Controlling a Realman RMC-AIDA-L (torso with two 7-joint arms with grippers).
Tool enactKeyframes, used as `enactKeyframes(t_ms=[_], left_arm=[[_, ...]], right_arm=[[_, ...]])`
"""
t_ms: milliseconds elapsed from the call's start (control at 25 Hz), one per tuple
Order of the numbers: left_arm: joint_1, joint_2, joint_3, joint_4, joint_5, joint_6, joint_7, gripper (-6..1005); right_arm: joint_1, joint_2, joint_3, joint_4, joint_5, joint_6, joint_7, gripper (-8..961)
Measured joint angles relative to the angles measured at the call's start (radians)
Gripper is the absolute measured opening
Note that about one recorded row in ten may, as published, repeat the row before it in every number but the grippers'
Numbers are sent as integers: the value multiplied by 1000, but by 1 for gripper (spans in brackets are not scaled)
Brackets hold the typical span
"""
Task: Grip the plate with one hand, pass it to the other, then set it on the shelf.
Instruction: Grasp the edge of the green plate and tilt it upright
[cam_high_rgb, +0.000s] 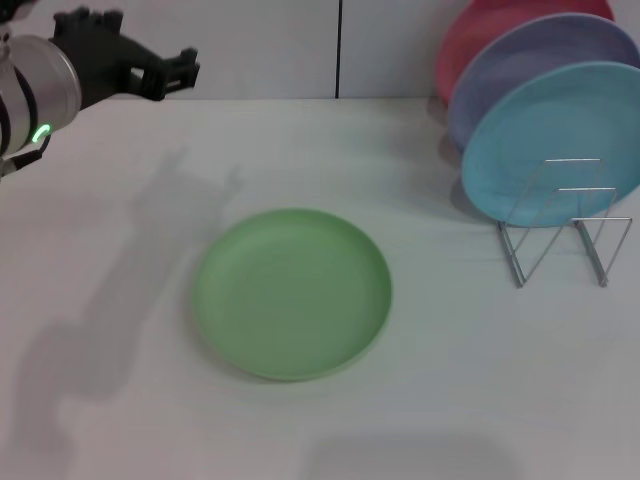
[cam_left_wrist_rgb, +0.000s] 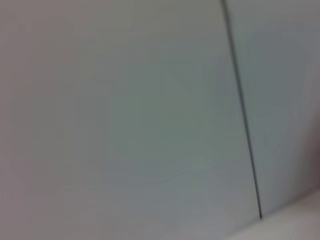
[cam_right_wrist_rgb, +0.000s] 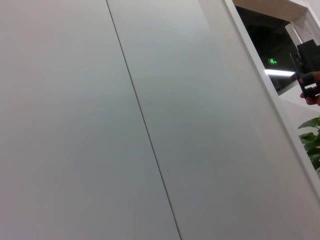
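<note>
The light-green plate (cam_high_rgb: 292, 293) lies flat on the white table (cam_high_rgb: 120, 400), near the middle of the head view. My left gripper (cam_high_rgb: 172, 70), black on a silver arm with a green light, hangs above the table's far left corner, well away from the plate and holding nothing. The wire shelf (cam_high_rgb: 562, 232) stands at the right, with empty front loops. My right gripper is out of view. Both wrist views show mostly a pale wall.
The rack holds a sky-blue plate (cam_high_rgb: 555, 135), a lavender plate (cam_high_rgb: 520, 70) and a pink plate (cam_high_rgb: 475, 40), all upright behind the empty loops. The wall behind the table has a dark vertical seam (cam_high_rgb: 339, 48).
</note>
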Motion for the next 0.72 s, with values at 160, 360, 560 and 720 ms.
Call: enactKeyframes(t_ms=[160, 360, 560, 720], left_arm=[[-73, 1, -70, 9, -5, -194, -91, 825], [-116, 3, -104, 13, -38, -374, -123, 820], [-117, 1, -90, 21, -42, -446, -123, 814], [-112, 2, -54, 57, -44, -449, -117, 809]], right_arm=[[-2, 1, 0, 1, -1, 0, 1, 825], [-3, 1, 0, 2, -10, 1, 1, 824], [-4, 1, 0, 2, -13, 1, 1, 824], [-4, 1, 0, 2, -15, 1, -2, 824]])
